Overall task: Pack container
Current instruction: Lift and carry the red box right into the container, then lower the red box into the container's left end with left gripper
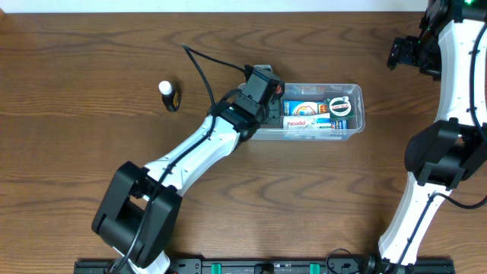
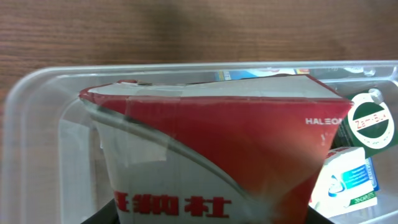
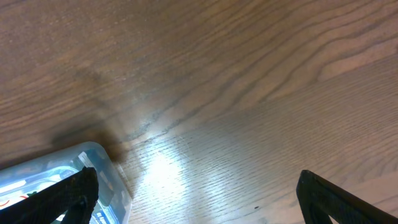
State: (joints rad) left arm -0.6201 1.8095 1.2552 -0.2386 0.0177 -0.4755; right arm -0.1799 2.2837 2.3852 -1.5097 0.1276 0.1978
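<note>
Item: container [image 1: 359, 114], a clear plastic tub with rounded corners and a rim.
Location: on the wooden table [image 1: 91, 61], right of centre, long side running left to right.
Contents: a Panadol box [image 1: 300, 122] along the near wall, a green box with a round logo toward the right end, and a red and white box [image 2: 249, 149] at the left end. The tub looks nearly full.
Outside the tub: a small white-capped bottle [image 1: 168, 96] stands well apart to the left.
Left gripper [image 1: 266, 93]: over the tub's left end, with the red and white box filling its camera. It most likely grips the box.
Right gripper [image 3: 196, 180]: fingers spread wide and empty, over bare table far right of the tub.
Handling, judged: light even when loaded. The thin walls probably flex under a squeeze and the smooth plastic is likely slippery.
Hold point, judged: the rim at a short end or a rounded corner, where the wall is stiffest. The right end is unobstructed.
</note>
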